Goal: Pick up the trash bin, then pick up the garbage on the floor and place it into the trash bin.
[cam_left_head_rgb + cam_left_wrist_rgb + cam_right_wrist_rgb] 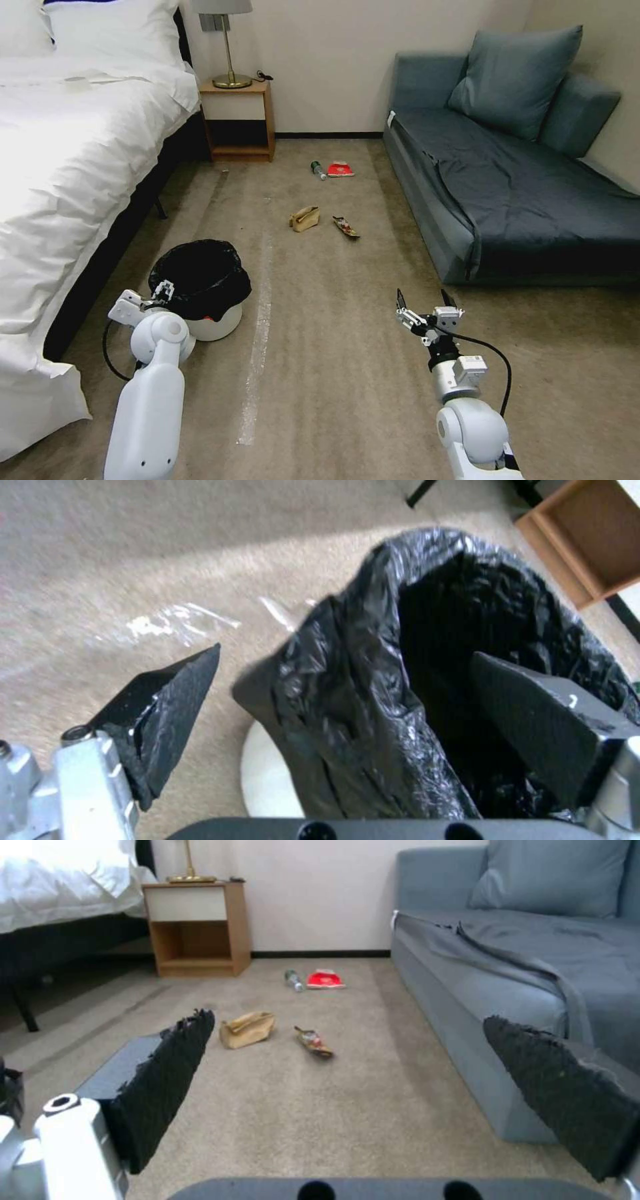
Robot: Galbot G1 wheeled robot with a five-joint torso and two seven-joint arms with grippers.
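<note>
The bin (200,293) stands on the carpet (320,373) just right of the bed (67,167), the left gripper (347,695) at its near rim, one finger seemingly inside the liner and one outside. The right gripper (427,303) hangs spread over bare carpet, left of the sofa (507,193). Farther ahead, between bed and sofa, lie the paper bag (305,218) with the wrapper (346,227) just to its right; beyond them the bottle (318,169) beside the packet (340,170), near the nightstand (239,120)
</note>
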